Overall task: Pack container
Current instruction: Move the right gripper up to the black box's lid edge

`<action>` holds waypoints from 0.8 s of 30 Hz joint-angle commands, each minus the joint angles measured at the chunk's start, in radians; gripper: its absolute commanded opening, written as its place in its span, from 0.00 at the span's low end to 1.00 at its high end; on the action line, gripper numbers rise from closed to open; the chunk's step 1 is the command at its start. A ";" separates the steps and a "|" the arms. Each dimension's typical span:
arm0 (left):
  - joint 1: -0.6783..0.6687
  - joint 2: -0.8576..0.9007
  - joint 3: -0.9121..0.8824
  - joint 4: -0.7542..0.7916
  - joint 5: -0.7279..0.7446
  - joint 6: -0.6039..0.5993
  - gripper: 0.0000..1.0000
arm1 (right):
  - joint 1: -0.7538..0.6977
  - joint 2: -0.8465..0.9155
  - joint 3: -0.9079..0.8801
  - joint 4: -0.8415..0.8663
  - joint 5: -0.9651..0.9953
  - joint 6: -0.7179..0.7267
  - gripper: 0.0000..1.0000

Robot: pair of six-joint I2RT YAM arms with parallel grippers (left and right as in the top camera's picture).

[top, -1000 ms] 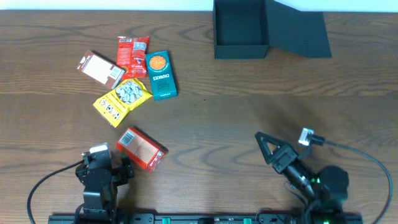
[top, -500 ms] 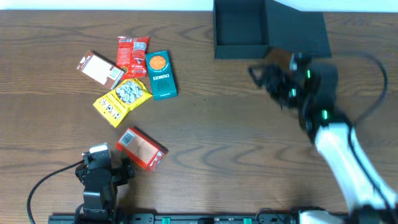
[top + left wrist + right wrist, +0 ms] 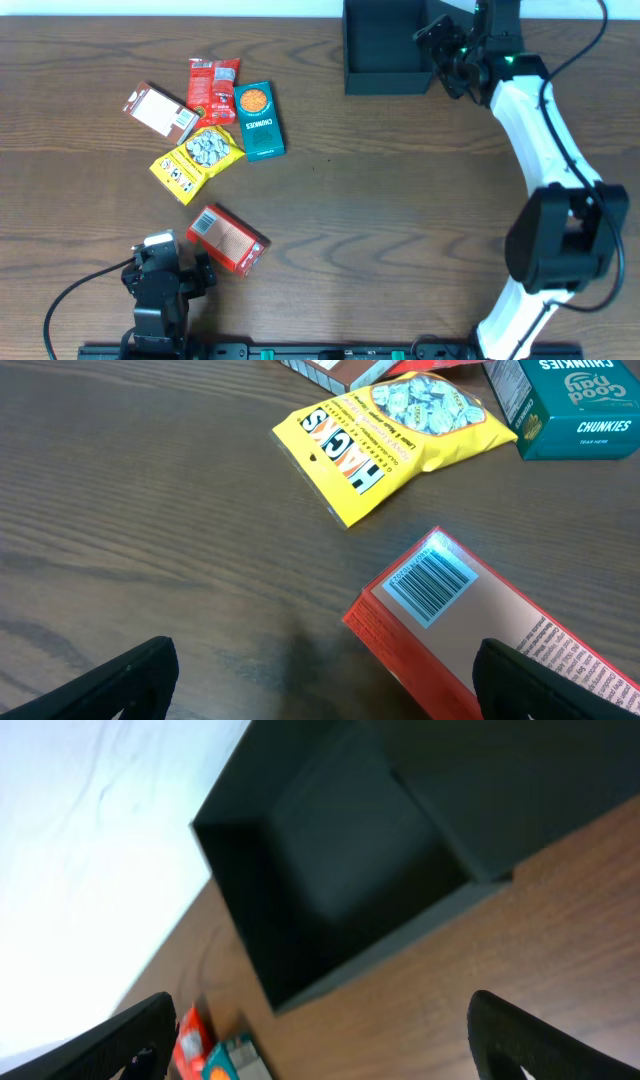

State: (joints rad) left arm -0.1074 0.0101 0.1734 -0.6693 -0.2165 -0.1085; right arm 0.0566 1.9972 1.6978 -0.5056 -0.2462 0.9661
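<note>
Packets (image 3: 200,155) crowd ten o'clock; at seven my left pincer (image 3: 320,678) gapes empty beside the red box (image 3: 228,238). Open table (image 3: 380,200) spans the middle. At one o'clock, on the far edge, sits the container (image 3: 388,80); my right pincer (image 3: 437,48) hangs wide, empty, above its right wall.

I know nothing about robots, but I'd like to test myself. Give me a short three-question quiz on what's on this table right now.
1. True or false: the container already has a snack inside.
2. Which snack lies closest to the left gripper? A: the yellow packet. B: the red box with a barcode. C: the teal box.
3. How many snacks lie on the table?
Key: 1 false, it is empty. 2 B. 3 five.
</note>
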 commanded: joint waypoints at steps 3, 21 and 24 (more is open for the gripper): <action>0.003 -0.006 -0.011 0.003 -0.011 -0.011 0.95 | 0.002 0.100 0.050 -0.011 0.024 0.181 0.88; 0.003 -0.006 -0.011 0.003 -0.011 -0.011 0.95 | -0.017 0.228 0.056 -0.007 -0.035 0.269 0.75; 0.003 -0.006 -0.011 0.003 -0.011 -0.011 0.95 | -0.019 0.239 0.056 -0.005 -0.035 0.272 0.74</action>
State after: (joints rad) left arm -0.1074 0.0101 0.1734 -0.6689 -0.2165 -0.1085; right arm 0.0463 2.2162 1.7348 -0.5117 -0.2687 1.2182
